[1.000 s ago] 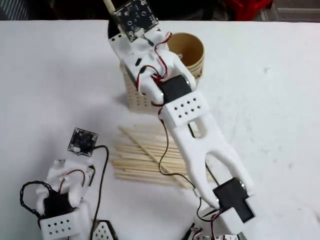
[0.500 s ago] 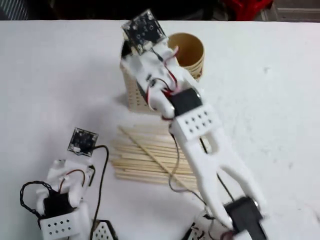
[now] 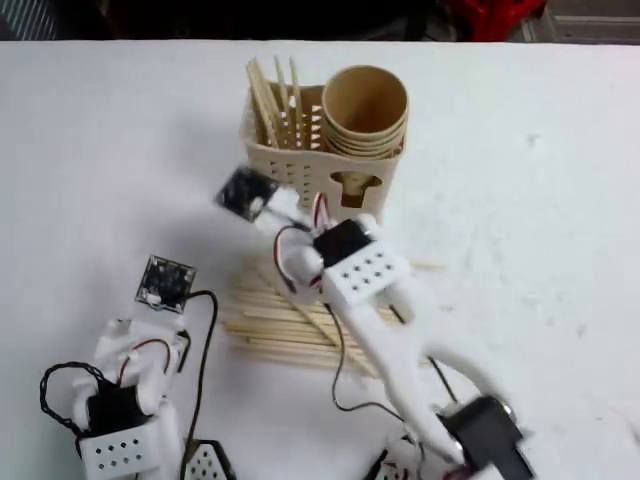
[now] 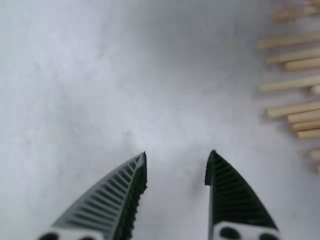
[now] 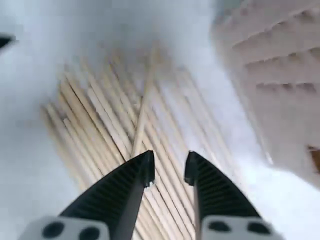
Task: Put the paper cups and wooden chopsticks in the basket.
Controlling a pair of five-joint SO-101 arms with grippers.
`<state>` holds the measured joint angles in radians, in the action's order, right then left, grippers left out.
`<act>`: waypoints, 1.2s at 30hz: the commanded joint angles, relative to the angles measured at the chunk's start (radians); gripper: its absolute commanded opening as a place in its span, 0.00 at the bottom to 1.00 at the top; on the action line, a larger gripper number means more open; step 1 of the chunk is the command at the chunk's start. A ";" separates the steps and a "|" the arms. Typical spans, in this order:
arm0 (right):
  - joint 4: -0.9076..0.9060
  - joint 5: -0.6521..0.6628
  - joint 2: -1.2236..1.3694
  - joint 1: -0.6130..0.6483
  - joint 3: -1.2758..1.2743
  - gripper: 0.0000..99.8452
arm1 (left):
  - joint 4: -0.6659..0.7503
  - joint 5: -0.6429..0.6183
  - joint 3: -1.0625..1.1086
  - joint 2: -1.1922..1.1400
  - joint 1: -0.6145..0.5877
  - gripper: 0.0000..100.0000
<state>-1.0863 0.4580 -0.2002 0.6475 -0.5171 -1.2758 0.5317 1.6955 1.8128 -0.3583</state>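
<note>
Above the loose chopsticks [image 5: 100, 115], right gripper [image 5: 169, 160] slightly parted, holding nothing; left gripper [image 4: 177, 155] wide open over table [image 4: 100, 75], empty. Basket [image 3: 290, 178] holds cups [image 3: 368, 132].

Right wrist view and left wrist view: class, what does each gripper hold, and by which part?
Nothing. The right gripper is open above the loose chopsticks; the left gripper is open over the table.

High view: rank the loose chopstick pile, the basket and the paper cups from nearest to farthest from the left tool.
1. Loose chopstick pile, on the table just beside the left tool.
2. Basket, farther back on the table.
3. Paper cups, stacked in the basket's half away from that arm.
</note>
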 commanded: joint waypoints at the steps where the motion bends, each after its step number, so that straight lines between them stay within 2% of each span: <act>1: 0.128 0.023 0.102 0.002 -0.029 0.12 | -0.008 0.009 -0.002 0.005 -0.012 0.20; 6: 0.194 0.051 0.259 0.008 -0.026 0.12 | -0.008 0.009 -0.002 0.005 -0.012 0.20; 13: 0.222 0.051 0.291 0.005 -0.026 0.12 | -0.008 0.009 -0.002 0.005 -0.012 0.20; 20: 0.088 0.051 0.154 0.039 0.023 0.12 | -0.008 0.009 -0.002 0.005 -0.012 0.20; 25: 0.116 0.051 0.076 0.108 -0.048 0.12 | -0.008 0.009 -0.002 0.005 -0.012 0.20; 36: 0.208 0.051 0.286 0.101 -0.034 0.12 | -0.008 0.009 -0.002 0.005 -0.012 0.20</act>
<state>-0.8915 0.4964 0.0606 0.7503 -0.5861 -1.2758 0.5317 1.6955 1.8128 -0.3583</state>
